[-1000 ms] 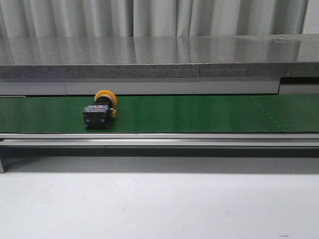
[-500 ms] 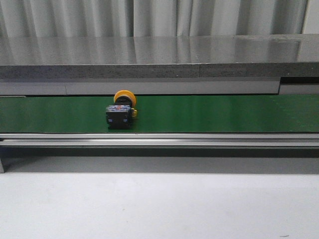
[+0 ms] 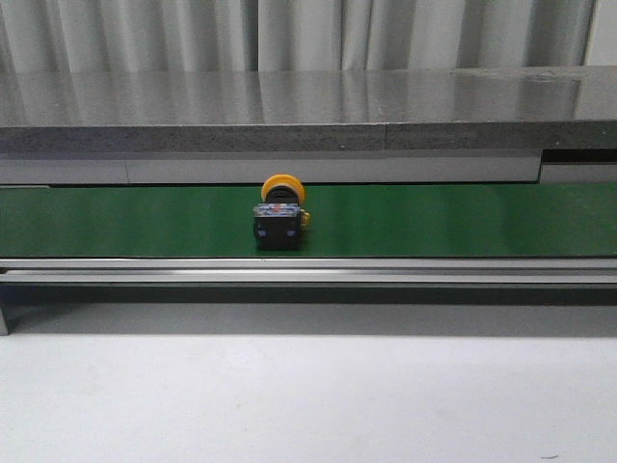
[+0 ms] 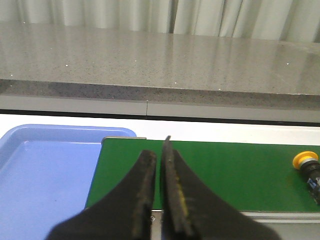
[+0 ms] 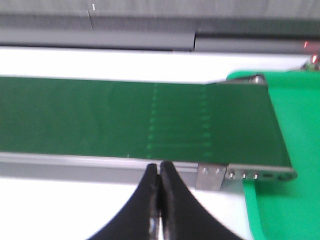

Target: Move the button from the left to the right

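The button [image 3: 280,216], a yellow-orange cap on a dark boxy body, lies on the green belt [image 3: 453,220] a little left of the middle in the front view. The left wrist view catches the button [image 4: 307,167] at the picture's far edge, well away from my left gripper [image 4: 158,149]. That gripper hangs shut and empty over the belt's left end. At the belt's right end, my right gripper [image 5: 159,168] is also shut and empty, just in front of the metal rail [image 5: 75,161]. No button shows in the right wrist view. Neither gripper shows in the front view.
A blue tray [image 4: 40,175] sits off the belt's left end. A green tray [image 5: 297,120] sits off its right end. A grey stone ledge [image 3: 308,111] runs behind the belt, and a white tabletop [image 3: 308,395] lies in front.
The button has travelled rightward along the belt, from the left part toward the middle. Nothing is holding it.
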### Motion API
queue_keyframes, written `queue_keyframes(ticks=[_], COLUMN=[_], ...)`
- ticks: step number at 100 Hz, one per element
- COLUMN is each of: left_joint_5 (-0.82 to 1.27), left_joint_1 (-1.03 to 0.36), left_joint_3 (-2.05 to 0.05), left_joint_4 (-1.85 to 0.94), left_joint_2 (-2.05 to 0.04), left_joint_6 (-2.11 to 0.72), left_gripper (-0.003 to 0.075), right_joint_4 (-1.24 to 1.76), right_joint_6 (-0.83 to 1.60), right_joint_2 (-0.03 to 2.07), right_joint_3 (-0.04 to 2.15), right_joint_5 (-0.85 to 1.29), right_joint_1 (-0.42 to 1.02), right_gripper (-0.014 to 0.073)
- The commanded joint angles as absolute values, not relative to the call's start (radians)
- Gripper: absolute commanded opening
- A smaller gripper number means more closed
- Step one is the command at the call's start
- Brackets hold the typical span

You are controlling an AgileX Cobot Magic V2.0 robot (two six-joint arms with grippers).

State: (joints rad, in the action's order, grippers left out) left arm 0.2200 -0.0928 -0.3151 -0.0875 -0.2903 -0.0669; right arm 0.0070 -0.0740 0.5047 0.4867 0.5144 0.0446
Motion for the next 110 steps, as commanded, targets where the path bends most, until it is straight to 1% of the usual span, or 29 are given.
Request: queue_keyframes(ticks=[1,11,25,48,53,58,63,68,70,75,77,80,87,94,110], left_joint_5=[0.150,0.150,0.150,0.150,0.150,0.150,0.150,0.150,0.150,0.150,0.150,0.150,0.150,0.150,0.150], left_joint_1=[-0.101,-0.101,-0.101,-0.101,-0.101,-0.101,-0.101,-0.101,-0.101,-0.101,-0.101,-0.101,-0.101,-0.101,-0.101], left_joint_3=[-0.342,-0.342,-0.342,-0.342,-0.342,-0.342,-0.342,-0.342,-0.342,-0.342,-0.342,-0.342,-0.342,-0.342,-0.342], left_joint_4=[-0.098,-0.098,-0.098,-0.098,-0.098,-0.098,-0.098,-0.098,-0.098,-0.098,-0.098,-0.098,-0.098,-0.098,-0.098], left_joint_2=[-0.296,-0.296,-0.296,-0.296,-0.296,-0.296,-0.296,-0.296,-0.296,-0.296,-0.296,-0.296,-0.296,-0.296,-0.296], left_joint_6=[-0.062,-0.062,-0.062,-0.062,-0.062,-0.062,-0.062,-0.062,-0.062,-0.062,-0.062,-0.062,-0.062,-0.062,-0.062], left_gripper=[0.0005,0.0005,0.0005,0.0005,0.0005,0.0005,0.0005,0.0005,0.0005,0.0005,0.0005,0.0005,0.0005,0.0005,0.0005], right_joint_4=[0.008,0.008,0.008,0.008,0.008,0.008,0.008,0.008,0.008,0.008,0.008,0.008,0.008,0.008,0.036], right_joint_6=[-0.070,-0.070,-0.070,-0.070,-0.070,-0.070,-0.070,-0.070,-0.070,-0.070,-0.070,-0.070,-0.070,-0.070,-0.070], right_joint_2=[0.621,0.748,0.874,0.969,0.971,0.971,0.970,0.970,0.970,0.970,0.970,0.970,0.970,0.970,0.970], right_joint_3=[0.581,0.643,0.694,0.712,0.712,0.712,0.712,0.712,0.712,0.712,0.712,0.712,0.712,0.712,0.714], right_joint_5=[0.531,0.587,0.618,0.614,0.617,0.617,0.617,0.617,0.618,0.619,0.622,0.623,0.624,0.621,0.618], right_joint_1=[0.047,0.047,0.047,0.047,0.047,0.047,0.047,0.047,0.047,0.047,0.047,0.047,0.047,0.047,0.047], right_gripper=[-0.0068,-0.0068,-0.0068,-0.0065,-0.0048,-0.0003,0.0069,0.0182,0.0213,0.0346,0.0379,0.0454,0.0565,0.0611,0.0612])
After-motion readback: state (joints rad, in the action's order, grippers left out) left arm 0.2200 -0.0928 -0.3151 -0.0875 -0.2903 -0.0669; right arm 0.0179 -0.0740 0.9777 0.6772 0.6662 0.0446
